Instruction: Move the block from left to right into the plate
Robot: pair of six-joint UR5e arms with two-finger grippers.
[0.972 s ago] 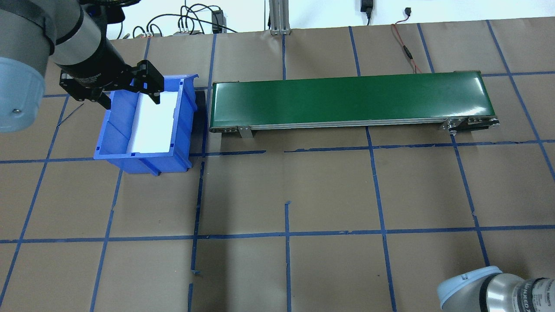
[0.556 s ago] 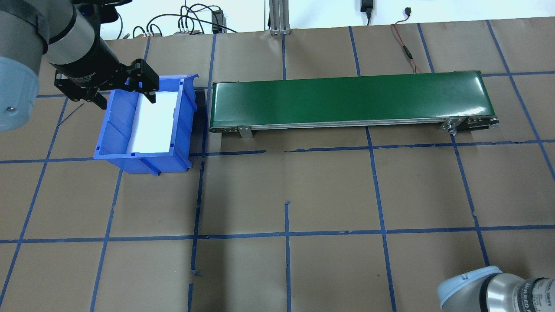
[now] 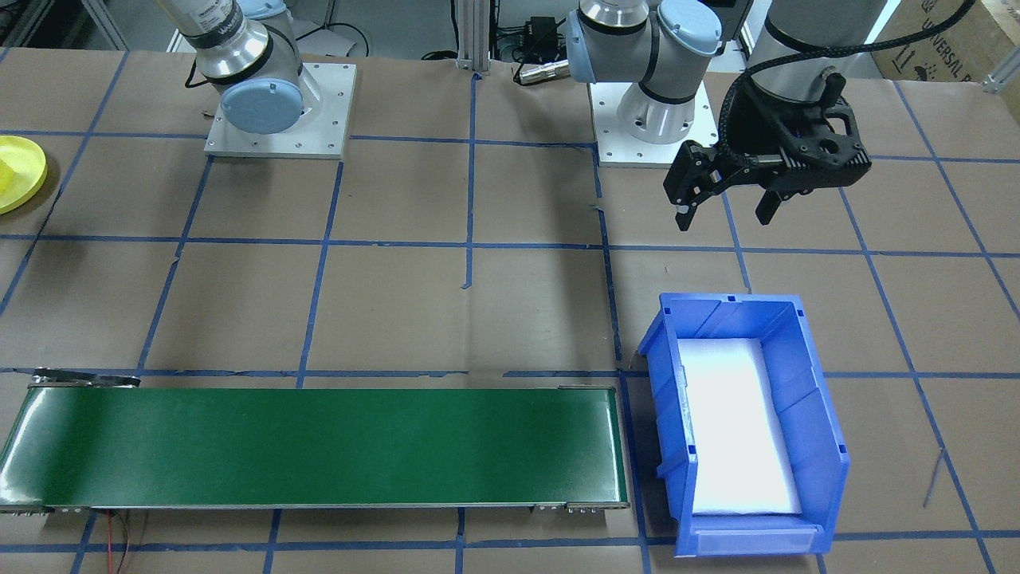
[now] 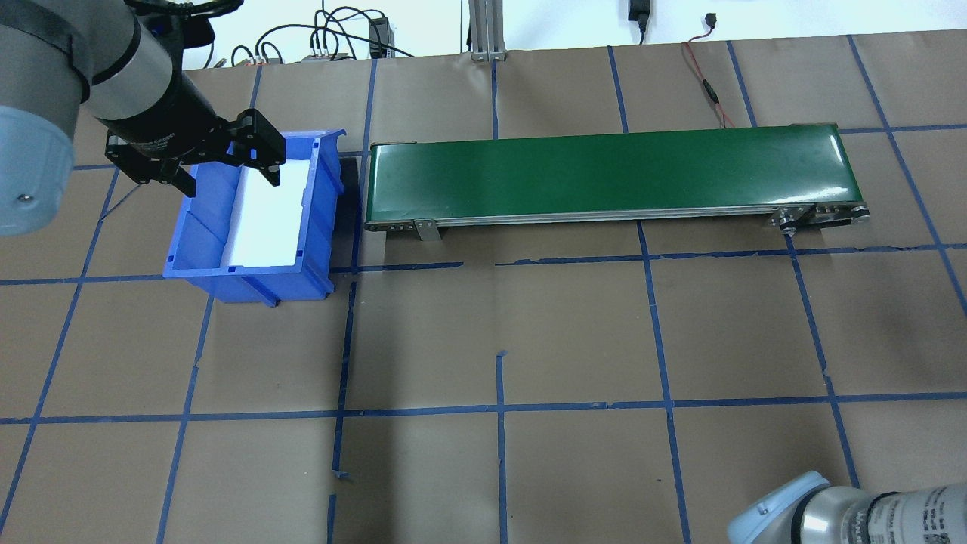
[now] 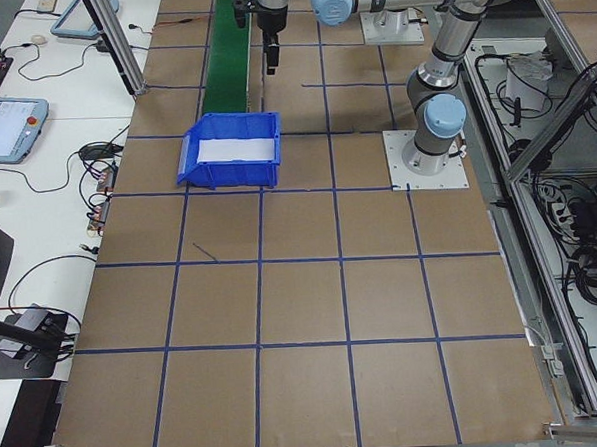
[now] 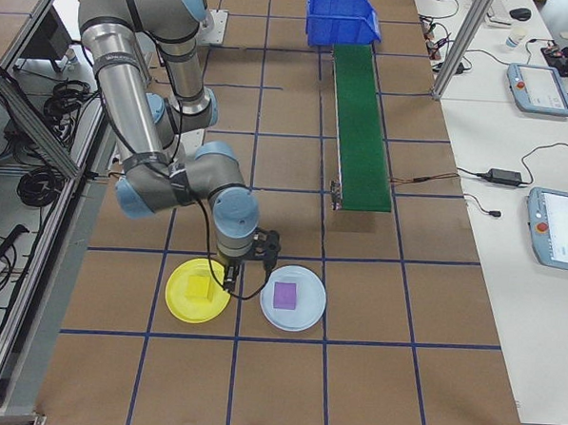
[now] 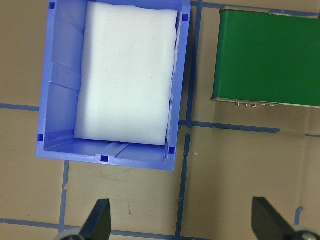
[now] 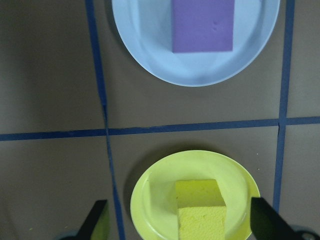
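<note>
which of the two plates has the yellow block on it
The yellow plate, the one nearer the right gripper, holds the yellow block. The pale blue plate beside it, across the tape line, holds a purple block instead.

A blue plastic bin (image 4: 249,215) stands on the brown paper-covered surface (image 4: 574,340), which is marked into squares by blue tape lines (image 4: 498,408). A white foam liner (image 7: 127,70) covers the bin's floor. Just beside the bin, one end near its side wall, lies a long green conveyor belt (image 4: 612,174), nothing resting on it. A red wire (image 4: 706,83) trails across the surface behind the belt's far end. Well apart from the bin, at the other end of the surface, a pale blue plate (image 6: 293,298) holds a purple block (image 8: 203,25). Side benches carry tablets (image 6: 561,227), cables and a power adapter (image 6: 502,175).
</note>
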